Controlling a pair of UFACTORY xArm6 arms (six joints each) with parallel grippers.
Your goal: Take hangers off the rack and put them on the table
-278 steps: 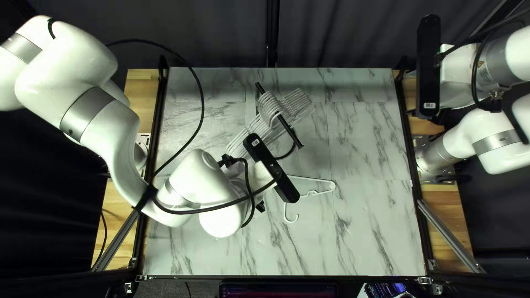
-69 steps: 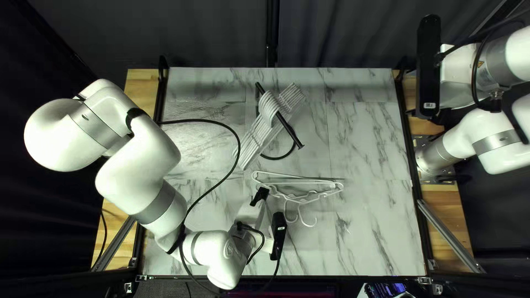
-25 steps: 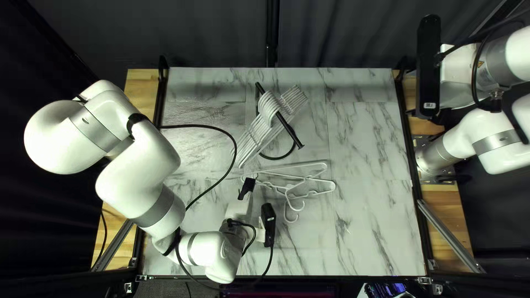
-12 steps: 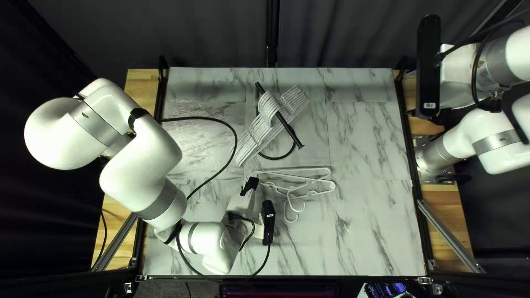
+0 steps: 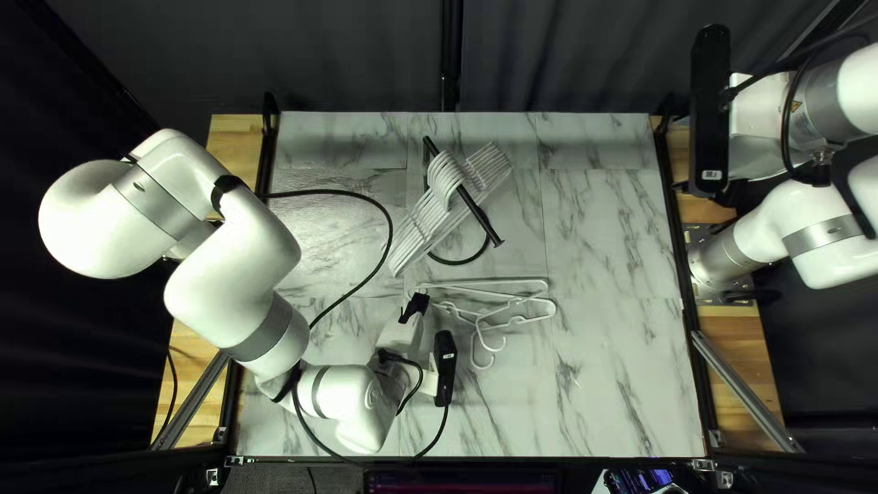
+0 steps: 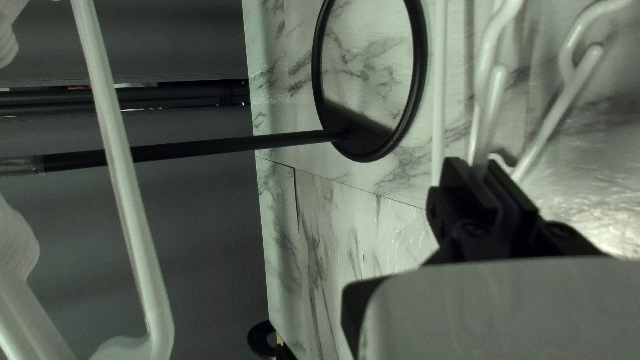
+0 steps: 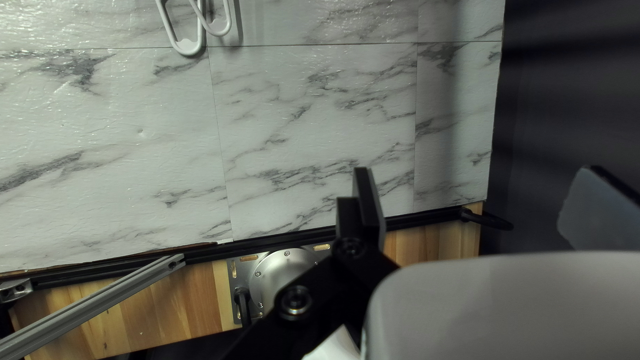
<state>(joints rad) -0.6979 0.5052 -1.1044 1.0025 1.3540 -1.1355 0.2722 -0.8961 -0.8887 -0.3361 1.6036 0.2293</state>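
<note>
Top left view: the left hand (image 5: 413, 307) sits low over the middle of the marble bench (image 5: 603, 206), its fingers clamped together on the left corner of a white hanger (image 5: 480, 280). That hanger overlaps a second hanger (image 5: 549, 310) lying flat on the bench, and both hooks point toward the near edge. Just beyond them stands the black rack (image 5: 468, 200), with a row of white hangers (image 5: 433, 206) hooked over its slanted rod. In the left wrist view the thin white wire is pinched between the fingers from both sides, and the rack's ring base (image 6: 417, 90) lies ahead of them. The right hand (image 7: 372, 197) is spread wide and holds nothing, off by the bench's right edge.
</note>
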